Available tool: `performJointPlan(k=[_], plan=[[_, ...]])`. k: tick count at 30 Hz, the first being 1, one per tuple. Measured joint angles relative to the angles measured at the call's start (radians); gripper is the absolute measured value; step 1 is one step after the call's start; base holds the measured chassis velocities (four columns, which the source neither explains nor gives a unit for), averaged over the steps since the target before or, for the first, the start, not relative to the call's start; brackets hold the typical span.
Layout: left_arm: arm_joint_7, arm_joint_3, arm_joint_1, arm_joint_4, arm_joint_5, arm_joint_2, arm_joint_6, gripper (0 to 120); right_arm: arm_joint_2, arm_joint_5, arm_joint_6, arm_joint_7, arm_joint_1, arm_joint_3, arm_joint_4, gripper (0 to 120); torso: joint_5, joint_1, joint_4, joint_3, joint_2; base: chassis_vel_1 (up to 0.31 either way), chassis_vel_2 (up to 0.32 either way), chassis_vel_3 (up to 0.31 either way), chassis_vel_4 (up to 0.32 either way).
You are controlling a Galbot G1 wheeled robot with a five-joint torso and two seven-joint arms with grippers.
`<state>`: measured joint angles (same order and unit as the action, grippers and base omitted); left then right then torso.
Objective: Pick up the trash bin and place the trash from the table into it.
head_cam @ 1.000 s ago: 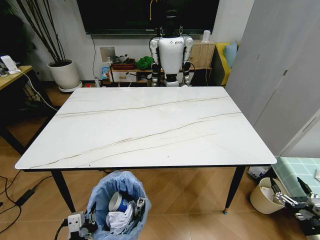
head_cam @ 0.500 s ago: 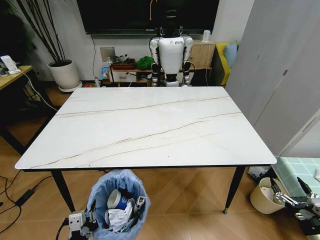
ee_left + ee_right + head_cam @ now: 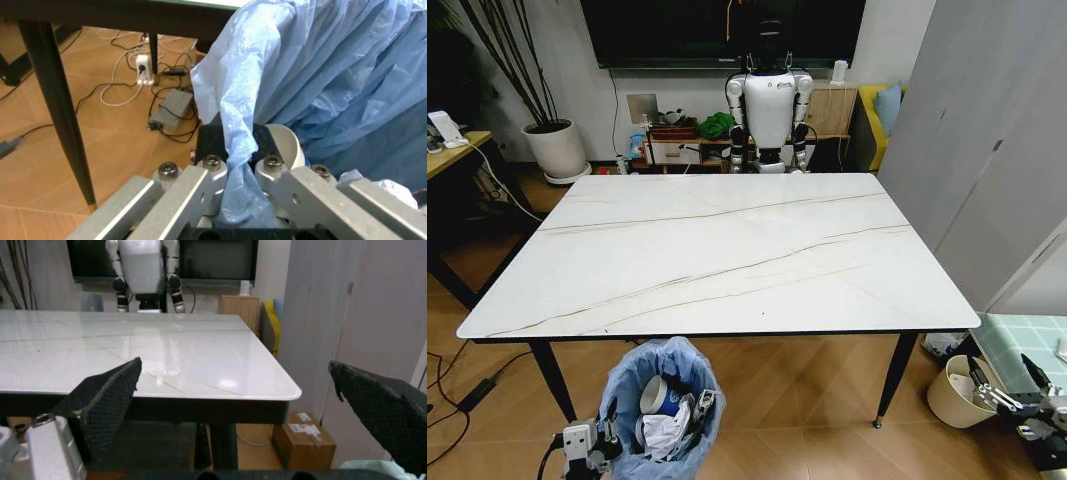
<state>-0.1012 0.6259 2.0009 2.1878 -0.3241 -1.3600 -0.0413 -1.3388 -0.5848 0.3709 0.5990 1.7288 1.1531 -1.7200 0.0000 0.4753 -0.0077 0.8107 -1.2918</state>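
My left pincer (image 3: pixel 238 172) clamps the blue-bagged rim of the trash bin (image 3: pixel 663 405), which sits below the bench's (image 3: pixel 727 250) near edge toward its left corner. My right pincer (image 3: pixel 233 405) hangs wide open beyond the right corner.

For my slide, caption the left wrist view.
Left pincer shut on the trash bin, pinching its blue liner beside the table.

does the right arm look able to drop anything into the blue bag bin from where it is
Probably not as it stands. The right gripper hangs open low past the table's right end, by the cream bin, while the trash bin sits at the near-left, shut in the left gripper.
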Motion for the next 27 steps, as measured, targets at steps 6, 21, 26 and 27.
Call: performJointPlan(k=[6,21,26,27], plan=[[0.002,-0.006,0.000,0.000,-0.005,0.000,-0.002,0,0.000,0.000,0.000,0.000,0.000,0.000,0.000,100,0.0000,0.000,0.0000,0.000,0.000,0.000,0.000,0.000,0.000],[0.003,-0.023,0.000,-0.008,-0.025,-0.007,-0.015,0,0.000,0.000,0.000,0.000,0.000,0.000,0.000,100,0.0000,-0.013,0.0000,-0.013,0.026,0.000,0.000,0.000,0.000],[0.004,-0.030,-0.002,-0.009,-0.022,-0.009,-0.020,0,0.000,0.000,0.000,0.000,0.000,0.000,0.000,100,0.0000,-0.023,0.0000,-0.026,0.049,0.000,0.000,0.000,0.000],[0.004,-0.031,-0.002,-0.009,-0.021,-0.009,-0.022,0,0.000,0.000,0.000,0.000,0.000,0.000,0.000,100,0.0000,-0.026,0.0000,-0.029,0.055,0.000,0.000,0.000,0.000]])
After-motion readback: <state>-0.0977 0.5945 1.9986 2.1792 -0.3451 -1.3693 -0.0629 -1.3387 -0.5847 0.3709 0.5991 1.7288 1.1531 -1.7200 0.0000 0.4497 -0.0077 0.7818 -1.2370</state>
